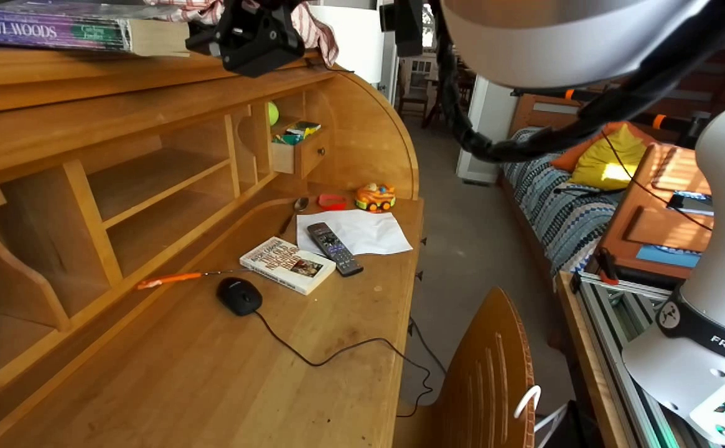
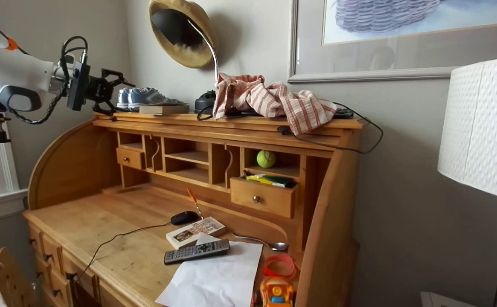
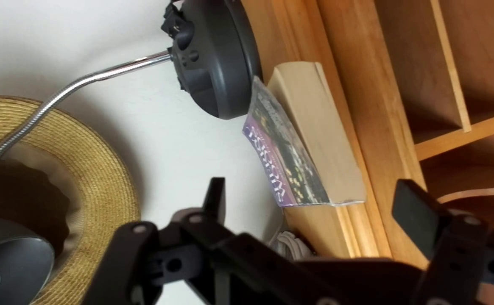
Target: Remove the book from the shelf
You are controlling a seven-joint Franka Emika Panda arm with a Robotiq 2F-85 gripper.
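The purple book (image 1: pixel 45 31) lies flat on top of the wooden shelf (image 1: pixel 150 134). In an exterior view its tan page edge (image 2: pixel 164 110) shows on the shelf's top (image 2: pixel 248 125). In the wrist view the book (image 3: pixel 287 152) has its purple cover lifted a little from the thick pages. My gripper (image 3: pixel 314 201) is open and empty, its fingers wide apart. One fingertip is over the wall side, the other over the shelf's front side. The gripper also shows in the exterior views (image 1: pixel 247 40) (image 2: pixel 121 100), near the book's end and apart from it.
Shoes (image 2: pixel 146 98), a black lamp base (image 3: pixel 219 59) and a checked cloth (image 2: pixel 269 98) stand beside the book. A straw hat (image 3: pixel 111 182) hangs on the wall. On the desk lie a white book (image 1: pixel 287 264), a remote (image 1: pixel 334 249) and a mouse (image 1: pixel 239 296).
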